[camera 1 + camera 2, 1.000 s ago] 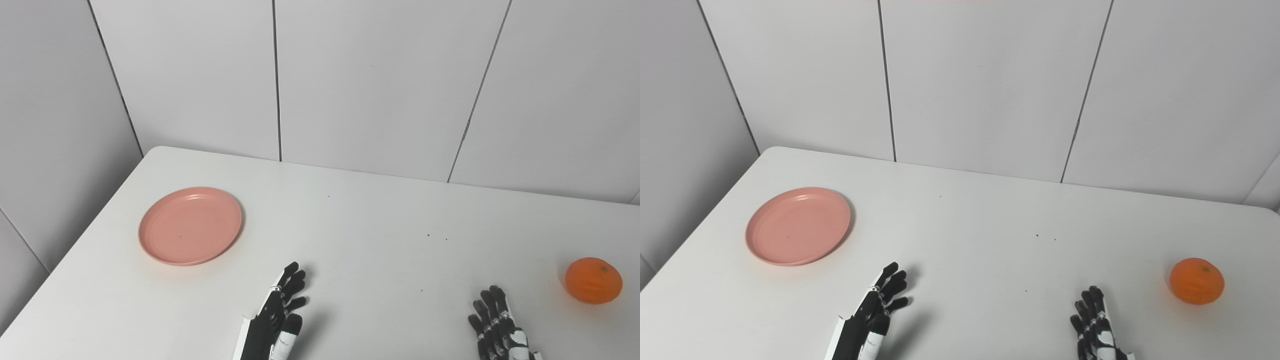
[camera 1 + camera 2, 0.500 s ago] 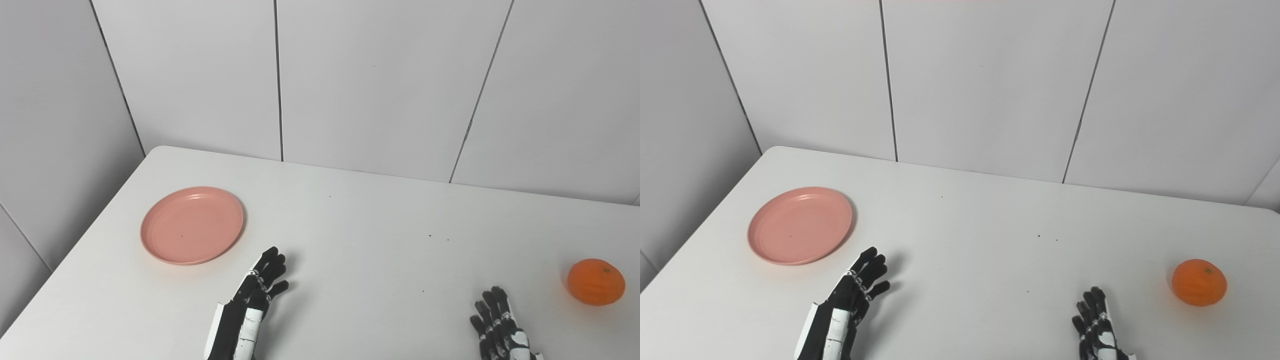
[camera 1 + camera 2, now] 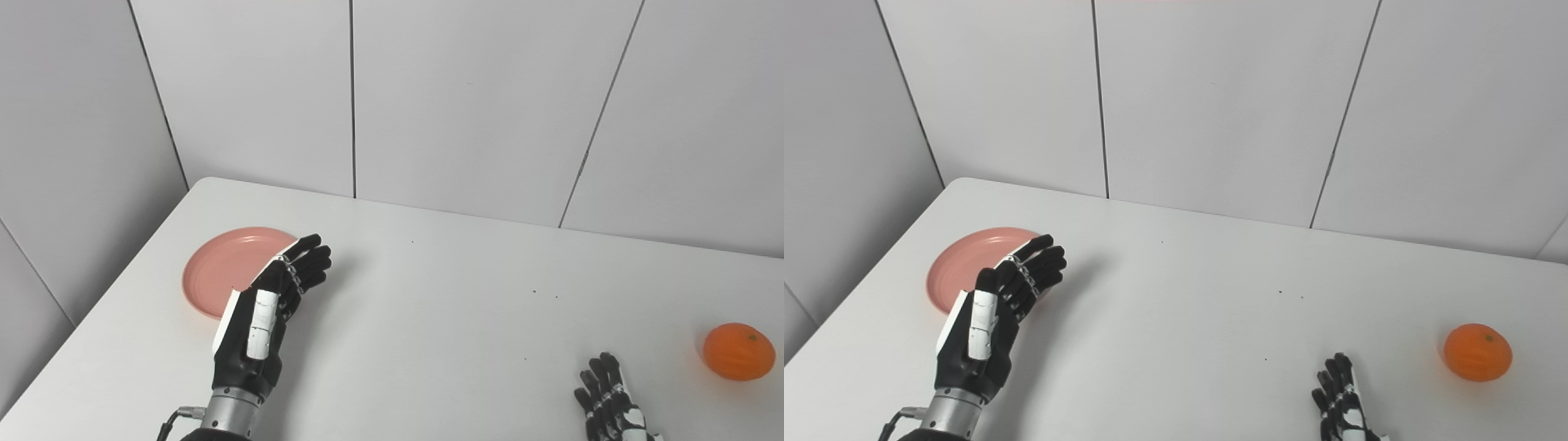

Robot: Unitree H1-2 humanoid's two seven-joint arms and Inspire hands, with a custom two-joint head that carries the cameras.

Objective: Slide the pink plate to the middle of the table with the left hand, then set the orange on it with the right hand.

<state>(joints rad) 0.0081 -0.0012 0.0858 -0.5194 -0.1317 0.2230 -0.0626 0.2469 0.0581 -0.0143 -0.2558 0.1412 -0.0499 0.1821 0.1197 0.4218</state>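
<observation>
Pink plate (image 3: 220, 272) empty, orange (image 3: 738, 351) apart

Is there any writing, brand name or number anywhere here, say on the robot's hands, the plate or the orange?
None can be read.
Left hand: plain white panels on black, no lettering visible.
Right hand: only partly in view, no marks legible.
Pink plate: bare, no print.
Orange: no sticker.
Table: only a few small dark specks, not text.
Wall panels: blank.
</observation>
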